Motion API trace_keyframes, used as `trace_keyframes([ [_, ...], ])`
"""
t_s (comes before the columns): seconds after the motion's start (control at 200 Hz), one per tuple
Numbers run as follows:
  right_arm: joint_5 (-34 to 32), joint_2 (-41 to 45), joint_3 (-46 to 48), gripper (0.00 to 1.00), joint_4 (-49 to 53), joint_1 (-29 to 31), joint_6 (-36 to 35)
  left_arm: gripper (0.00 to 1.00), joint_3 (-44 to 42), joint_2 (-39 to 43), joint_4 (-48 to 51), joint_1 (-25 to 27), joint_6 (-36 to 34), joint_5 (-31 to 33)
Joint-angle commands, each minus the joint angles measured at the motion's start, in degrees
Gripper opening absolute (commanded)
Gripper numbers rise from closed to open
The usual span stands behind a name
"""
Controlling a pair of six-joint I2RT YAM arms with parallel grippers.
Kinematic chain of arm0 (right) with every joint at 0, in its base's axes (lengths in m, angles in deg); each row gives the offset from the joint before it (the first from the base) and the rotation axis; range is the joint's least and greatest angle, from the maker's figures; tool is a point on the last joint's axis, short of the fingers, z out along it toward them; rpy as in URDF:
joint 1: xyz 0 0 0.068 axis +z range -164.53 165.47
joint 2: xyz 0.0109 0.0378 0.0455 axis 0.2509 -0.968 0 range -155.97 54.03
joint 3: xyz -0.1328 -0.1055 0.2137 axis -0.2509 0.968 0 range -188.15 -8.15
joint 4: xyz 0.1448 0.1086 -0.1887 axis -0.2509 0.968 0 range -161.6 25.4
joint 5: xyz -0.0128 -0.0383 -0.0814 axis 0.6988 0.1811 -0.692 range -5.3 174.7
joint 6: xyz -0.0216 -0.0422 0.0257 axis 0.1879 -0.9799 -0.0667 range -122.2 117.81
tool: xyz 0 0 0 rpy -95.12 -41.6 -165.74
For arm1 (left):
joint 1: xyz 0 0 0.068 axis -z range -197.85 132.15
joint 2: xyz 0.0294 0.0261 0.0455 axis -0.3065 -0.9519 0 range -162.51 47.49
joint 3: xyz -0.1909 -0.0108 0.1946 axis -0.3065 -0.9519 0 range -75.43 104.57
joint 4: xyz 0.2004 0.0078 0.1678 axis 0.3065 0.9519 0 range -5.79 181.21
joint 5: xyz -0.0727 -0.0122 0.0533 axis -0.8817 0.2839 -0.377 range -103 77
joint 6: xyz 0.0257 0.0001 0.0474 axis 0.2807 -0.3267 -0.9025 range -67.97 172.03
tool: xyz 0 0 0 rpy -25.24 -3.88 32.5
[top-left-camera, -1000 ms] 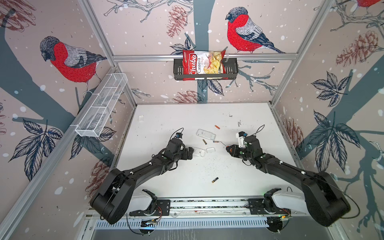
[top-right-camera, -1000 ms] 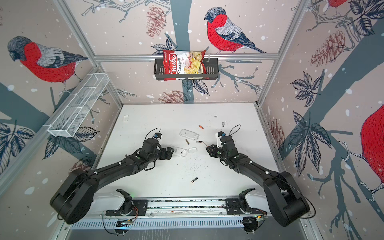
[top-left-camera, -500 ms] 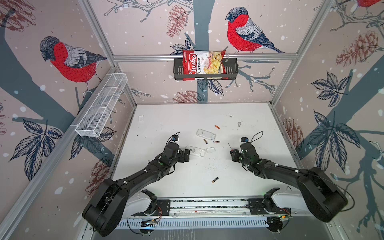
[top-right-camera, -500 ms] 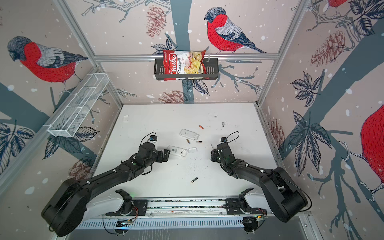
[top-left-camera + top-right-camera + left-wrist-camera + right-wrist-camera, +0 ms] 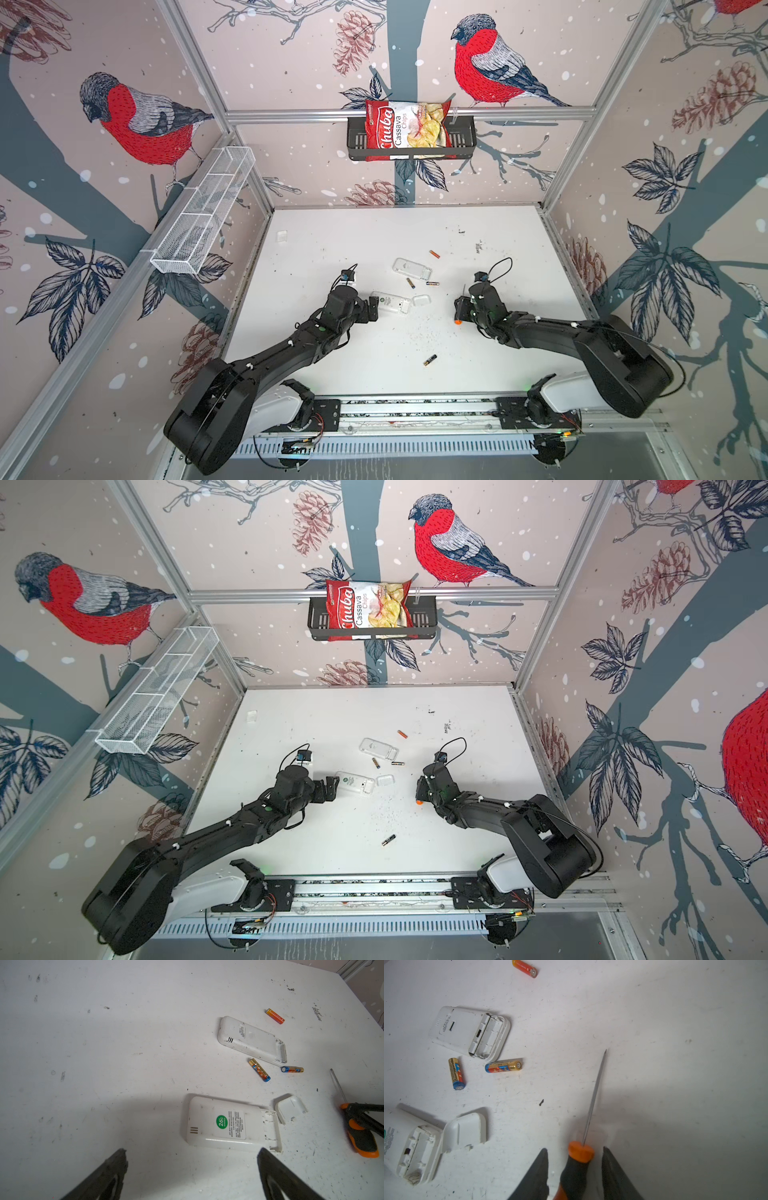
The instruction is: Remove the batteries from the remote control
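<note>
Two white remotes lie back-up with their battery bays uncovered: one with a green sticker and one farther back. No battery shows in either bay. Several batteries lie loose on the table: an orange one, two between the remotes and one near the front. My left gripper is open just short of the sticker remote, touching nothing. My right gripper is open around the screwdriver, with a gap on each side of the handle.
A loose white battery cover lies beside the sticker remote's open end. The screwdriver's thin shaft points toward the back of the table. Dark crumbs are scattered on the white table mid-front. A chips bag sits in the back-wall basket.
My right gripper has moved down toward the table with the screwdriver and its jaws have parted off the handle. My left gripper has pulled back a little from the sticker remote, still open.
</note>
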Motion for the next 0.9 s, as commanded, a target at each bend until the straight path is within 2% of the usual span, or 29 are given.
trace_keyframes([
  [0.0,-2.21,2.69,-0.09,0.5,1.8,0.15,-0.99,0.97,0.76,0.8,-1.7,0.0,0.84,1.48],
  [0.085,-3.87,6.98,-0.16,0.57,3.48,0.15,-1.68,0.97,1.49,2.16,-2.2,-0.02,1.02,2.26],
  [0.18,-7.11,13.58,-0.17,0.71,5.39,-0.02,-2.49,0.97,1.68,3.85,-5.32,-0.04,1.12,4.46],
  [0.305,-12.22,22.44,0.5,1.0,6.68,-1.17,-3.83,0.97,2.05,5.85,-10.4,-0.09,1.67,8.3],
  [0.465,-20.01,32.17,4.53,1.0,1.53,-3.58,-7.94,0.97,4.35,5.43,-15.24,-0.76,-1.65,13.77],
  [0.54,-24.53,35.19,7.31,0.99,-3.47,-4.58,-11.21,0.97,5.31,4.25,-16.53,-2.32,-3.21,13.96],
  [0.645,-27.56,37.65,10.5,1.0,-10.55,-6.55,-18.93,0.97,7.95,2.27,-14.43,-6.48,-2.82,12.54],
  [0.685,-28.23,37.77,11.95,1.0,-13.99,-7.57,-22.6,0.97,9.0,1.59,-13.33,-7.65,-3.08,13.3],
  [0.74,-28.29,37.08,15.1,1.0,-21.24,-9.02,-29.43,0.96,9.5,1.15,-12.76,-8.33,-4.31,17.58],
  [0.81,-27.33,34.26,19.88,0.99,-33.93,-11.18,-36.88,0.96,7.96,0.57,-16.14,-9.05,-9.64,21.05],
  [0.895,-26.32,28.6,20.79,1.0,-39.55,-15.09,-37.41,0.96,4.94,-0.7,-22.02,-10.39,-17.07,22.03],
])
